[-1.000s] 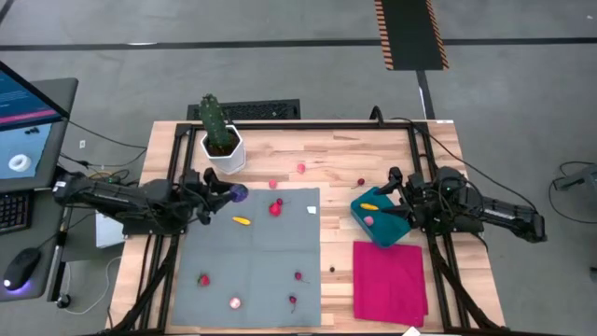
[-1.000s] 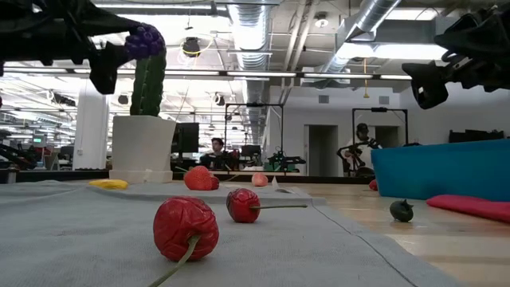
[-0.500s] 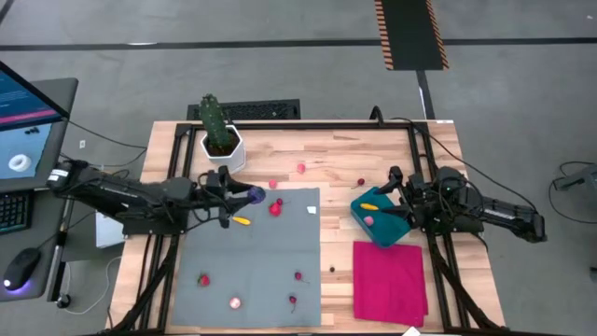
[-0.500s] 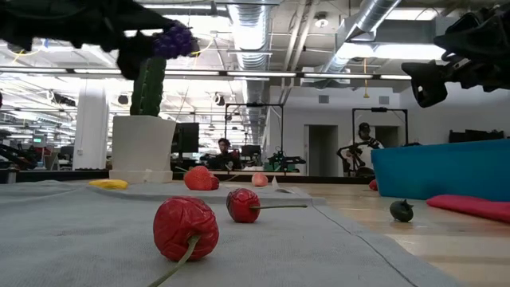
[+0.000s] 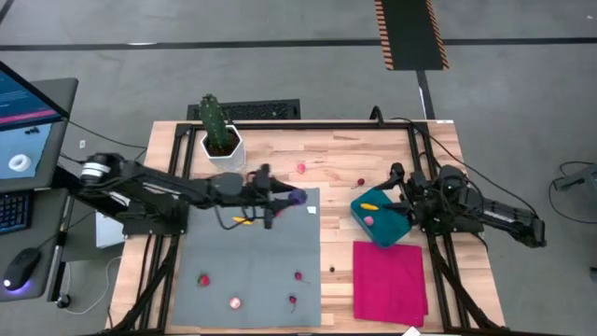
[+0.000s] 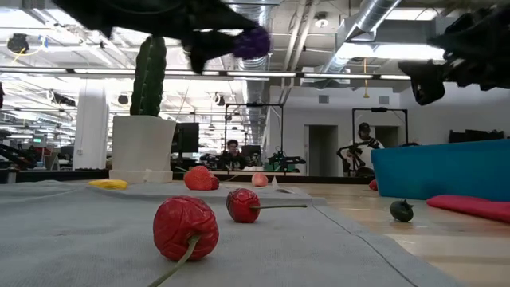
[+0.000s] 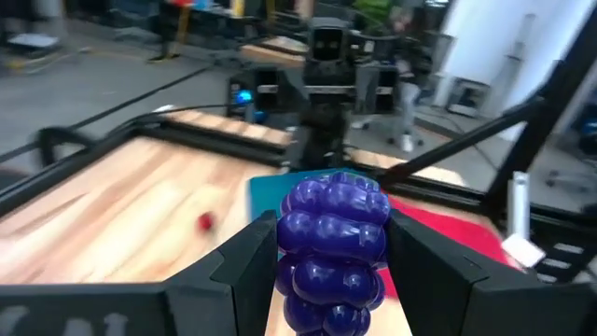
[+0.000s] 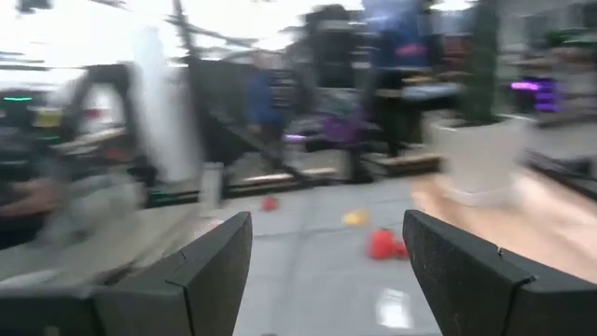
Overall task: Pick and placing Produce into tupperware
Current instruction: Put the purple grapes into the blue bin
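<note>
My left gripper (image 5: 291, 197) reaches level over the far right part of the grey cloth (image 5: 250, 257), shut on a purple grape bunch (image 7: 334, 247). The teal tupperware (image 5: 378, 219) stands on the wood to its right, with a yellow and a pink piece inside. My right gripper (image 8: 326, 280) hangs open and holds nothing, just over the tub's far right side. Other produce lies loose on the cloth: a yellow piece (image 5: 241, 220), a red one (image 5: 203, 278), a pink one (image 5: 235, 302). My left gripper pinches the grape bunch by its two sides (image 7: 289, 252), one finger (image 7: 244, 271) on each side. The fingers come level from the table's left. The bunch (image 6: 255, 41) is lifted clear, high above the cloth.
A cactus (image 5: 214, 119) in a white pot (image 5: 227, 152) stands at the far left. A magenta cloth (image 5: 390, 280) lies near the tub, on its near side. Small pieces lie on the bare wood: pink (image 5: 301, 168), red (image 5: 361, 181), dark (image 5: 331, 270).
My left arm has stretched out, carrying the grape bunch toward the table's right edge and slightly up, from beside the cactus pot to over the cloth's far right corner. The gripper has rolled a little. The bunch stays in the hold.
</note>
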`<control>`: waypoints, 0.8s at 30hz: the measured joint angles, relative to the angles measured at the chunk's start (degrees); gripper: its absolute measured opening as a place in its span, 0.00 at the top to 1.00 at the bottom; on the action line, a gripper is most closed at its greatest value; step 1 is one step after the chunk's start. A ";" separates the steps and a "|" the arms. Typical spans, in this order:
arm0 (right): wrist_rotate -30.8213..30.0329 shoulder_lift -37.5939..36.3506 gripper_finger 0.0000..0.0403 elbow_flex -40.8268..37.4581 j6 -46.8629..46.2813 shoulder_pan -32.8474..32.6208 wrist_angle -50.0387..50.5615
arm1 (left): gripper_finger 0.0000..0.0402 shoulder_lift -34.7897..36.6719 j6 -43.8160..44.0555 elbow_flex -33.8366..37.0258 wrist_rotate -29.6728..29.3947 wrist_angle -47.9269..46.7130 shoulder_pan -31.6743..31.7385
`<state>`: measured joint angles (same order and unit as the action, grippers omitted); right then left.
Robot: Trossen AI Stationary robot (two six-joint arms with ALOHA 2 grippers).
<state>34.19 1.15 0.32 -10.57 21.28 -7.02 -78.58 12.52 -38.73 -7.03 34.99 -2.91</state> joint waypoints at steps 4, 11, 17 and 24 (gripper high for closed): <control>11.21 -1.04 0.25 0.84 -0.53 1.46 -5.08 | 0.57 -8.32 -0.13 -7.42 5.20 1.72 1.00; 12.90 -0.97 0.25 5.05 -4.27 5.55 -5.45 | 0.57 -19.43 0.78 -18.35 9.41 1.80 2.78; 11.70 -0.98 0.25 5.18 -7.49 6.60 -6.05 | 0.57 -27.66 4.94 -25.32 9.52 1.84 4.10; 12.57 -1.01 0.25 5.18 -12.95 4.97 -18.25 | 0.57 -36.95 5.87 -36.74 14.53 -1.56 6.24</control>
<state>46.76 0.14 5.50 -23.52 26.25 -25.27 -115.53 18.39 -75.46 7.50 33.43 3.33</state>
